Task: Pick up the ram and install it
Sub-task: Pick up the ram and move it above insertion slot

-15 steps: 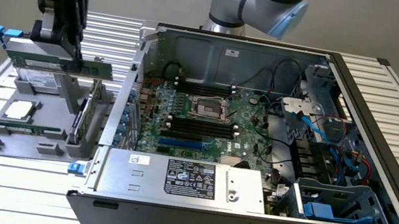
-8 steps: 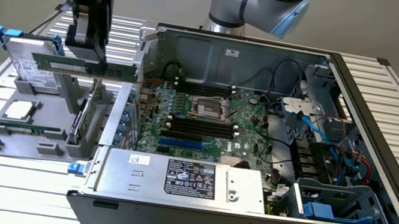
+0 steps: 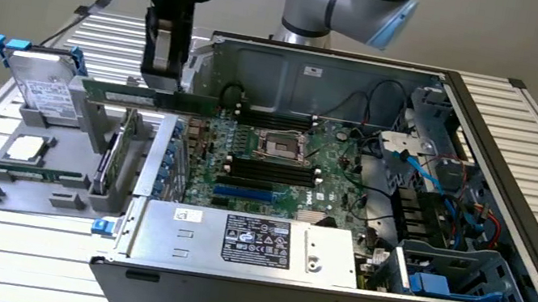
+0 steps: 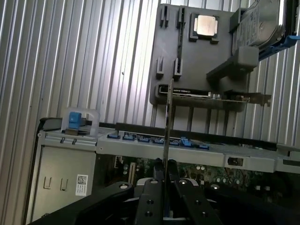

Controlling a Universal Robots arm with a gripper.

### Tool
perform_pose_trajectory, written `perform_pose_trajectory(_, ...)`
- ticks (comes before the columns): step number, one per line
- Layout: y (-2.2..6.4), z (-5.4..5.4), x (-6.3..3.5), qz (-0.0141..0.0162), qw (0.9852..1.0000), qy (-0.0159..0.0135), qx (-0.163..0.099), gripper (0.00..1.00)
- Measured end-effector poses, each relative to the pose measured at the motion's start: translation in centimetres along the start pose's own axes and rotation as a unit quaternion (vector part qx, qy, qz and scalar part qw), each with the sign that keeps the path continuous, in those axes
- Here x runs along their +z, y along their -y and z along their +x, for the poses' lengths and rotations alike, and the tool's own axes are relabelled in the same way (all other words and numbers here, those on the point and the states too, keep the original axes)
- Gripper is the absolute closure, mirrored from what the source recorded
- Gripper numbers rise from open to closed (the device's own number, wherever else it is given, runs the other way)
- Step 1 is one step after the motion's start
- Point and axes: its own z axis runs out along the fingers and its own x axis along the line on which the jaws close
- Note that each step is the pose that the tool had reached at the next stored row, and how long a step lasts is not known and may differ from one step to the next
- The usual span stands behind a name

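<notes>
The ram (image 3: 120, 93) is a slim green stick held level in the air, between the grey holder tray (image 3: 22, 192) and the open computer case's wall (image 3: 163, 158). My gripper (image 3: 160, 83) is shut on its upper edge near the middle. In the wrist view the ram (image 4: 167, 122) shows edge-on as a thin strip rising from between my fingers (image 4: 149, 197), gripper (image 4: 165, 185). The motherboard's black memory slots (image 3: 268, 171) lie inside the case, toward the exterior view's right of the ram.
The holder tray carries a hard drive (image 3: 45, 85), a CPU (image 3: 26, 149) and a taller green expansion card (image 4: 211, 96) with a metal bracket. A power supply (image 3: 254, 240) fills the case's near side. Cables and blue drive bays (image 3: 446, 271) crowd the exterior view's right.
</notes>
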Motion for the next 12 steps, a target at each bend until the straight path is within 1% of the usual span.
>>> perform_pose_trajectory(9,4.14,0.4,0.43,-0.0009,1.0,0.0001,0.0,0.86)
perform_pose_trajectory(12,5.57,0.5,0.77,-0.0014,1.0,0.0002,0.0,0.86)
